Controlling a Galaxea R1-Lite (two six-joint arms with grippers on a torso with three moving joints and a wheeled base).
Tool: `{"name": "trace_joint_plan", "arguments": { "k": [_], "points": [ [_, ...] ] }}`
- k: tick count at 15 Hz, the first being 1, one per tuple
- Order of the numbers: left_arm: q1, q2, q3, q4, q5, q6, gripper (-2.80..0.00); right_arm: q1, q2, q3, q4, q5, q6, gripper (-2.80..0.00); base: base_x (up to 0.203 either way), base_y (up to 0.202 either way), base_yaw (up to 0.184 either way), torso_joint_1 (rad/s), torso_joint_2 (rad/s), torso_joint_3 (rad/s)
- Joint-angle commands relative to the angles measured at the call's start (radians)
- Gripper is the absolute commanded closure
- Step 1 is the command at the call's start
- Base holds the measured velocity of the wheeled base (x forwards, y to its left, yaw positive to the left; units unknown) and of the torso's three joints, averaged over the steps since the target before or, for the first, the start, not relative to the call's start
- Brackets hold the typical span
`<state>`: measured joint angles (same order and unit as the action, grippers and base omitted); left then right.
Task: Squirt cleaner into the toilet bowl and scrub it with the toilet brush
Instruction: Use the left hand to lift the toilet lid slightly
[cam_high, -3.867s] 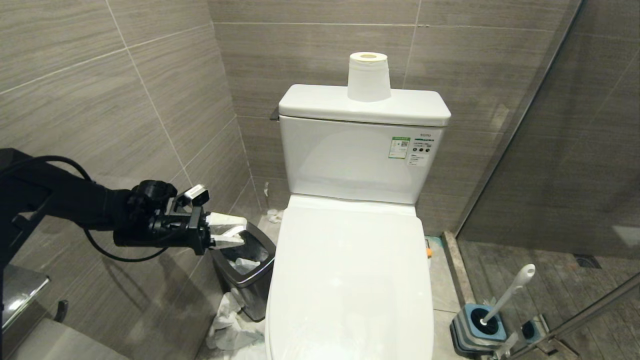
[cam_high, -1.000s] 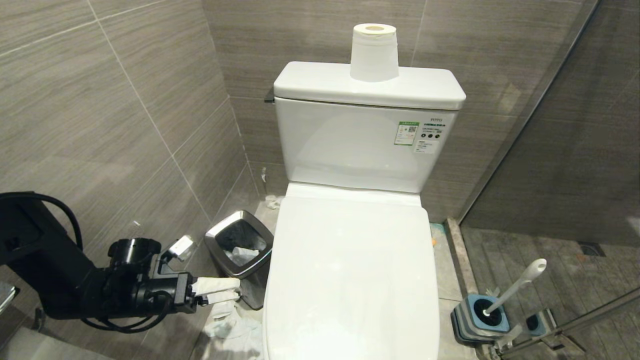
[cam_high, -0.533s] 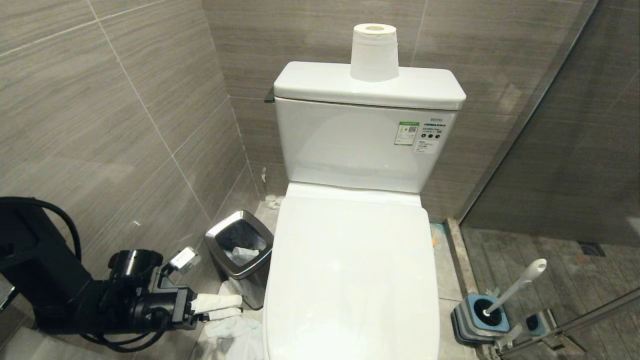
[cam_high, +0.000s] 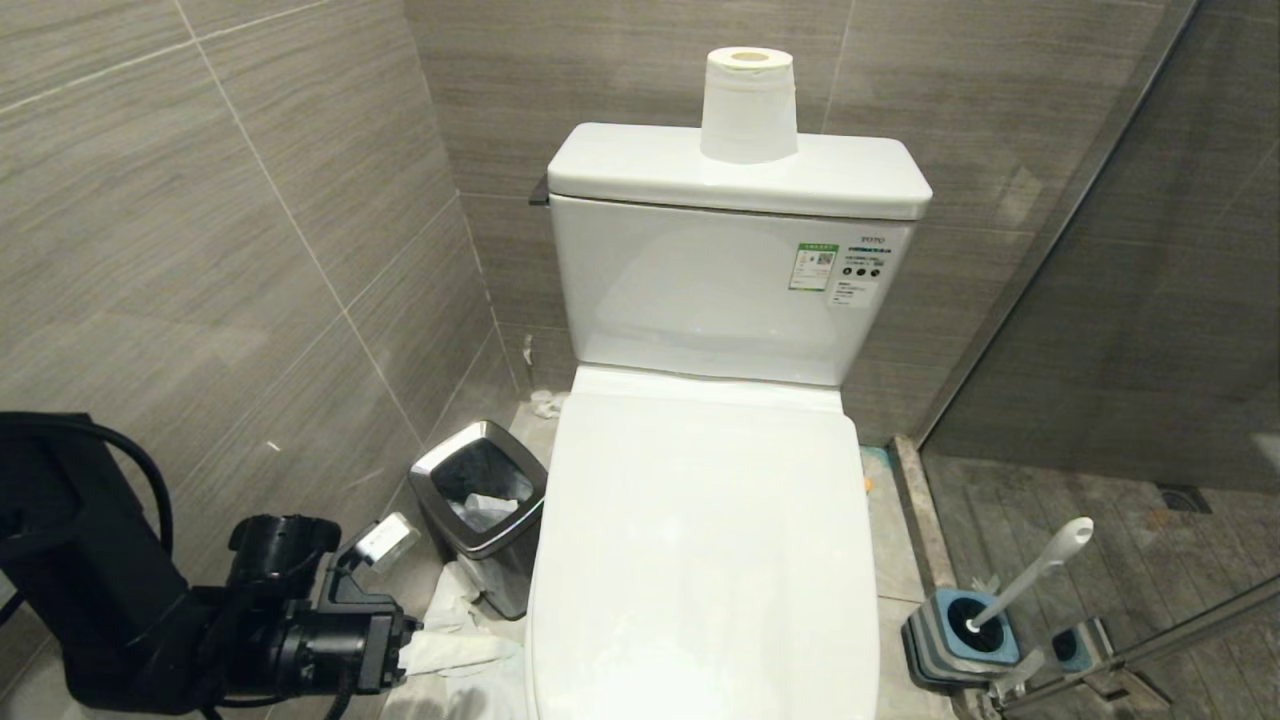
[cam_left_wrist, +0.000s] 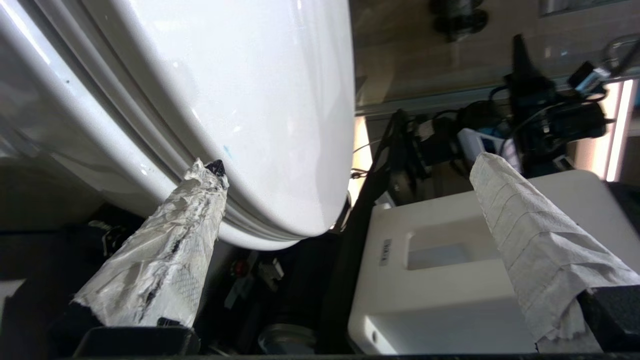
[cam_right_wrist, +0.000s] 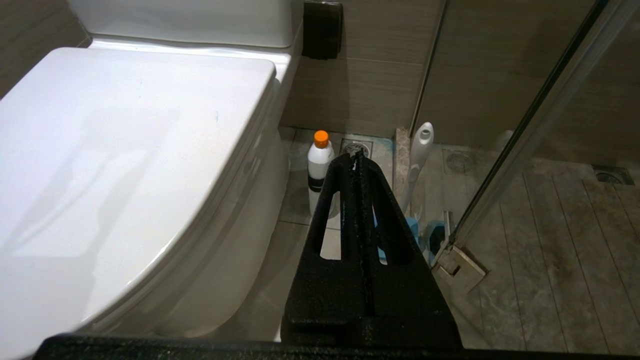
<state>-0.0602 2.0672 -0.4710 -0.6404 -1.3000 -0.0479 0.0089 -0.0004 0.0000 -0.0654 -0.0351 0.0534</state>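
The toilet's white lid is down, so the inside of the toilet bowl is hidden; the bowl's outer wall shows in the right wrist view. My left gripper hangs low at the toilet's front left, open, its paper-wrapped fingers empty beside the lid's edge. The cleaner, a white bottle with an orange cap, stands on the floor right of the toilet. Next to it the toilet brush leans in its blue-grey holder. My right gripper is shut and empty, pointing toward bottle and brush.
A steel-rimmed trash bin stands left of the toilet, with crumpled paper on the floor before it. A toilet roll sits on the tank. The tiled wall is close on the left; a glass door frame runs at the right.
My left gripper has sunk lower over the last second, from the bin's base level to near the floor by the lid's side, still open. The right arm has kept still.
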Motion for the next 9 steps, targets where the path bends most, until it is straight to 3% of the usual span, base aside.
{"name": "trace_joint_plan", "arguments": {
  "k": [1,9],
  "points": [
    [-0.023,0.010,0.011,-0.008,0.041,0.010,-2.80,0.000,0.000,0.025,-0.001,-0.002,0.000,0.00,0.000,0.000,0.000,0.000,0.00,0.000],
    [-0.065,0.024,0.013,-0.001,0.085,0.026,-2.80,0.000,0.000,0.025,-0.001,0.000,0.000,0.00,0.000,0.000,0.000,0.000,0.00,0.000]
  ]
}}
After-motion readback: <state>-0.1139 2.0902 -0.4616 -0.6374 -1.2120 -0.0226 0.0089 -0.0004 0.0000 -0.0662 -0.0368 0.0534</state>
